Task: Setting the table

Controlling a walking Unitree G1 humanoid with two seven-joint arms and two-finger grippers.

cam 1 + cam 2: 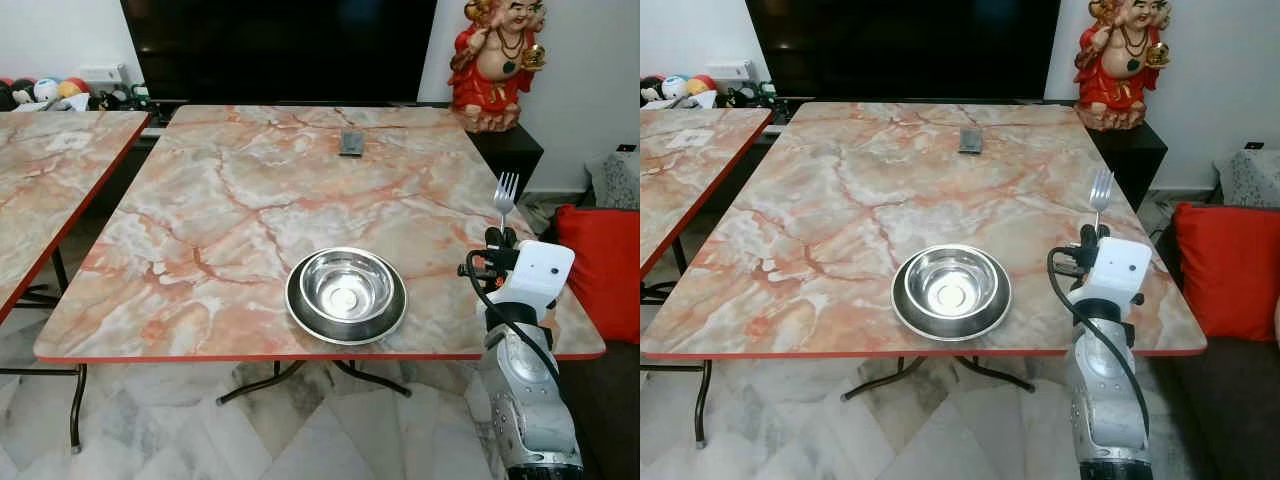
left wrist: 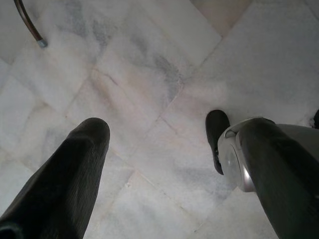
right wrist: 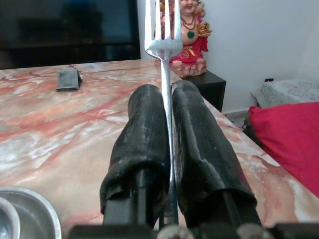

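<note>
Silver metal fork [image 1: 506,193] clamped in my right gripper [image 3: 167,99], tines up, long axis slanting forward.

The fork stands above the right part of the marble-patterned table with a red edge [image 1: 250,190], near its right edge. The round steel bowl on its steel plate [image 1: 346,292] sits to its left, well apart, near the front edge. My left gripper [image 2: 154,134] hangs spread apart over the floor.

Silver fork [image 1: 506,190]; red-veined marble table [image 1: 230,200]
</note>
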